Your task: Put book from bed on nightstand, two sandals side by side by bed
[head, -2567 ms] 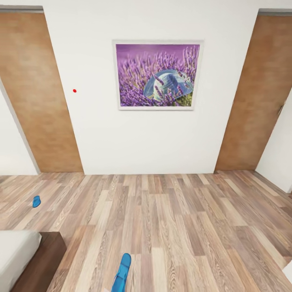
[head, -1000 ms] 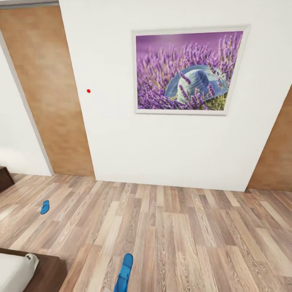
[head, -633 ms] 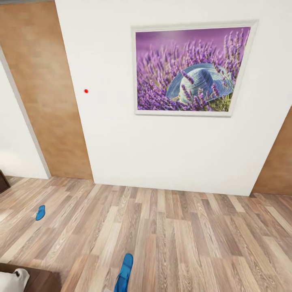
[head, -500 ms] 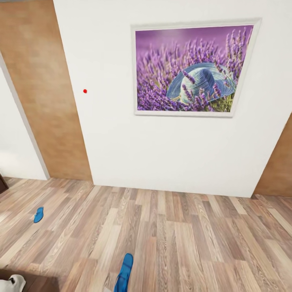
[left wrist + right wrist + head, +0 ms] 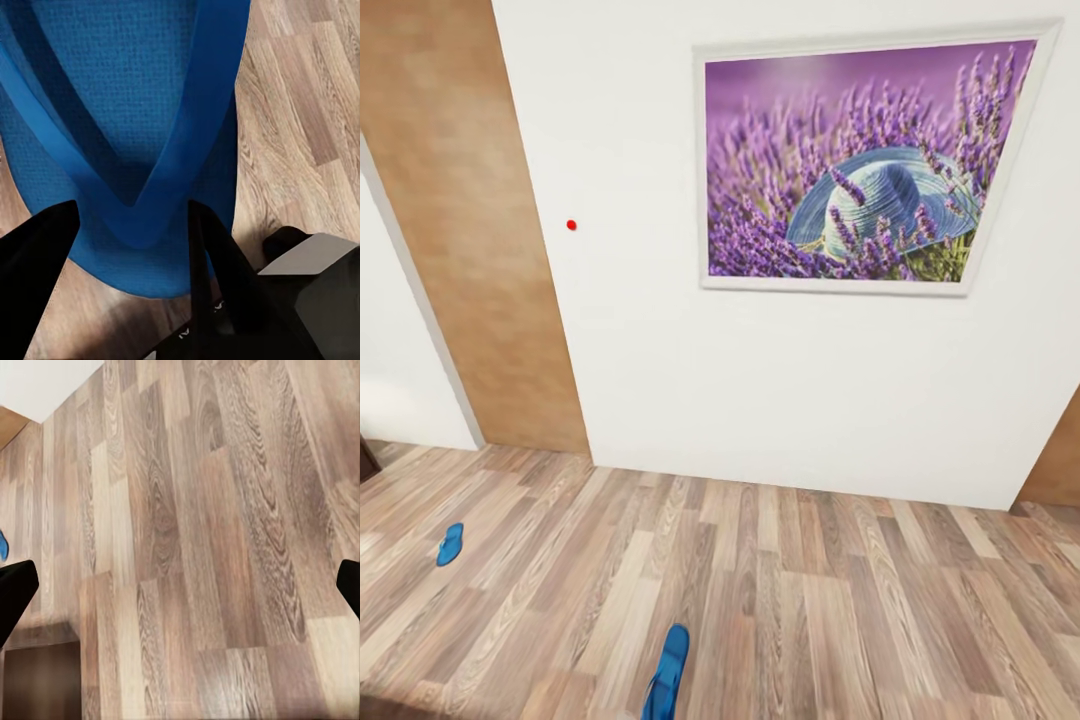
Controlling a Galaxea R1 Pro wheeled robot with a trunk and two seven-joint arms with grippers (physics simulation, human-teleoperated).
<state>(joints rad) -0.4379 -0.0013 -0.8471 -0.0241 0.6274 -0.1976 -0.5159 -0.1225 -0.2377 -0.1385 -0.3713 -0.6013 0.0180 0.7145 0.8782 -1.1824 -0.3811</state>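
Head view has shifted since a half-second ago — the camera moved; the bed corner has dropped out at the lower left and the picture [image 5: 865,165] looms larger. The left gripper [image 5: 131,217] clenches one sandal [image 5: 127,97], its dark fingers [image 5: 214,277] straddling the strap. The other sandal [image 5: 450,544] lies on the floor [image 5: 840,600], well apart toward the door [image 5: 470,220]. The right gripper [image 5: 180,581] is spread wide, empty. Judgement: the robot is heading to the second sandal; pairing is outstanding.
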